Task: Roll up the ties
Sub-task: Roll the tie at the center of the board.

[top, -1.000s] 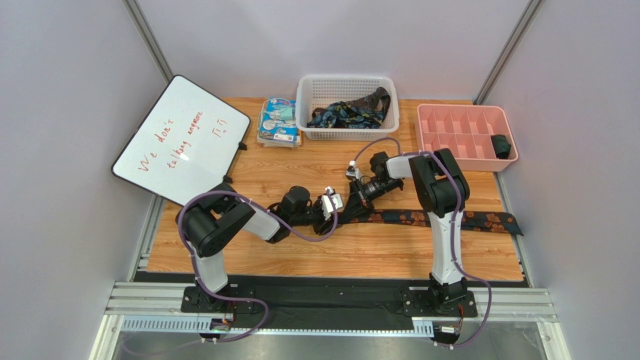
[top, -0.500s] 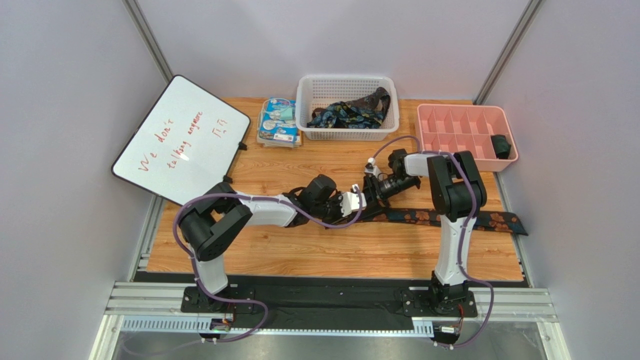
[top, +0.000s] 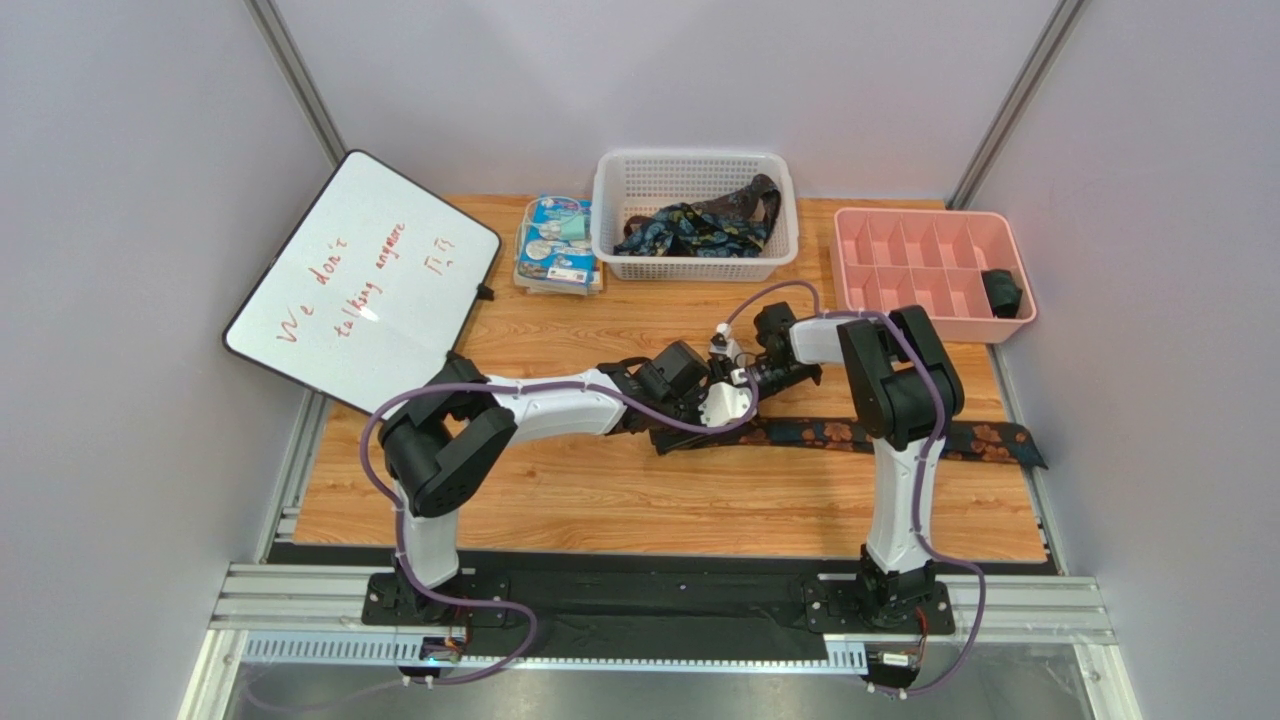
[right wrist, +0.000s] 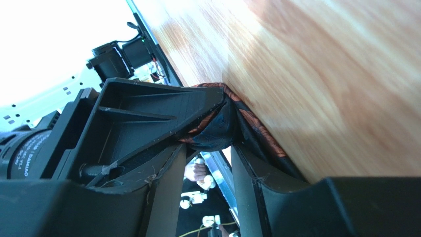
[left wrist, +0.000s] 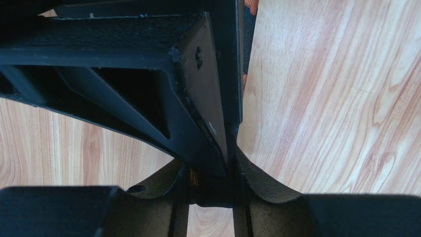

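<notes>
As the overhead view shows, left gripper [top: 726,405] and right gripper [top: 735,375] meet at the left end of a long navy-black fabric necktie with orange floral blotches [top: 902,438] on the wooden table [top: 601,495]. Left wrist: jaws nipping bunched necktie fabric. Right wrist alone reveals half-open jaws straddling that fold.

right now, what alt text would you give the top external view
Two robot arms reach to mid-table, the left gripper and right gripper meeting at the left end of a dark floral tie stretched across the wooden table. Behind sit a whiteboard, blue-white packet, basket of ties and pink tray.
</notes>
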Robot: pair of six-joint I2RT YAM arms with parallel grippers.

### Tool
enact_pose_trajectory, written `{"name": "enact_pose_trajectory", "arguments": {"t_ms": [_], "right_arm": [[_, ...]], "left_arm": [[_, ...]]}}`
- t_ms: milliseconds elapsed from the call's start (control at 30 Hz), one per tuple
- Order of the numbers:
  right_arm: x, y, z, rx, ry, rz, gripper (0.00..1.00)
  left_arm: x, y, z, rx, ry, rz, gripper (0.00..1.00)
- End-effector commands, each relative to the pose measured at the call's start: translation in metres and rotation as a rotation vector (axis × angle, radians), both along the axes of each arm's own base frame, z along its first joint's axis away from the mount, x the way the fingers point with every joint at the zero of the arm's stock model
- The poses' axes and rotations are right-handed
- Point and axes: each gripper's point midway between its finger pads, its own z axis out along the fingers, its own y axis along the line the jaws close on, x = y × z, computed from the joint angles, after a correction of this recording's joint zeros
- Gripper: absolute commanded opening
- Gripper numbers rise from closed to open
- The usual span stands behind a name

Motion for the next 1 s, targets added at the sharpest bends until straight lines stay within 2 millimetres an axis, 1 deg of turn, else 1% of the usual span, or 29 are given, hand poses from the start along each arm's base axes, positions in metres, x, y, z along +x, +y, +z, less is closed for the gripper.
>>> {"name": "enact_pose_trajectory", "arguments": {"t_ms": [0, 33, 100, 133, 200, 233, 300, 333, 367, 400, 433, 467, 500, 533, 567, 600, 667, 700, 767, 900, 967], "right_arm": [[0.010, 0.011, -0.004, 0.035, -0.019, -0.020, 0.42], [0.008, 0.012, -0.006, 0.030, -0.017, -0.015, 0.31], [0.005, 0.012, -0.013, 0.010, -0.005, -0.012, 0.19], [0.003, 0.011, -0.017, 0.001, 0.002, -0.012, 0.09], [-0.002, 0.007, -0.027, -0.042, 0.022, -0.003, 0.00], [-0.004, 0.003, -0.036, -0.059, 0.034, -0.001, 0.00], [-0.007, -0.005, -0.046, -0.091, 0.068, -0.012, 0.00], [-0.010, -0.010, -0.052, -0.116, 0.077, -0.015, 0.00], [-0.011, -0.013, -0.055, -0.130, 0.081, -0.018, 0.00], [-0.012, -0.017, -0.058, -0.143, 0.085, -0.020, 0.00], [-0.013, -0.022, -0.062, -0.159, 0.099, -0.026, 0.00], [-0.014, -0.024, -0.064, -0.171, 0.102, -0.024, 0.00], [-0.014, -0.027, -0.066, -0.184, 0.106, -0.028, 0.00], [-0.016, -0.030, -0.068, -0.203, 0.113, -0.024, 0.00], [-0.015, -0.031, -0.070, -0.211, 0.109, -0.021, 0.00], [-0.016, -0.033, -0.071, -0.221, 0.113, -0.019, 0.00], [-0.018, -0.036, -0.075, -0.249, 0.118, -0.011, 0.00], [-0.018, -0.040, -0.077, -0.272, 0.122, -0.013, 0.00], [-0.022, -0.042, -0.080, -0.283, 0.130, 0.002, 0.00], [-0.022, -0.051, -0.085, -0.340, 0.135, 0.023, 0.00], [-0.025, -0.054, -0.084, -0.352, 0.158, 0.033, 0.00]], "left_arm": [[-0.023, 0.027, -0.028, 0.147, 0.094, -0.001, 0.33], [-0.024, 0.027, -0.030, 0.150, 0.097, -0.003, 0.33], [-0.024, 0.027, -0.030, 0.149, 0.099, -0.001, 0.33], [-0.024, 0.028, -0.031, 0.152, 0.105, 0.003, 0.34], [-0.026, 0.029, -0.032, 0.148, 0.105, 0.001, 0.38], [-0.026, 0.031, -0.032, 0.139, 0.106, 0.005, 0.39], [-0.028, 0.032, -0.029, 0.110, 0.113, 0.017, 0.48], [-0.025, 0.034, -0.026, 0.086, 0.123, 0.035, 0.51], [-0.023, 0.034, -0.023, 0.056, 0.133, 0.060, 0.56], [-0.030, 0.039, -0.026, 0.036, 0.165, 0.069, 0.59], [-0.024, 0.031, -0.013, -0.049, 0.148, 0.067, 0.61], [-0.018, 0.034, -0.008, -0.099, 0.163, 0.101, 0.65], [-0.018, 0.027, 0.000, -0.193, 0.150, 0.087, 0.66], [-0.017, 0.028, 0.002, -0.238, 0.159, 0.088, 0.70], [-0.011, 0.026, 0.008, -0.297, 0.138, 0.089, 0.71], [-0.009, 0.021, 0.014, -0.372, 0.101, 0.079, 0.73], [-0.006, 0.017, 0.016, -0.435, 0.062, 0.069, 0.73], [-0.004, 0.012, 0.019, -0.493, 0.032, 0.058, 0.74], [-0.003, 0.007, 0.019, -0.532, 0.012, 0.041, 0.74], [0.005, -0.005, 0.009, -0.572, -0.027, -0.002, 0.75], [0.005, -0.009, 0.007, -0.578, -0.042, -0.039, 0.75]]}}
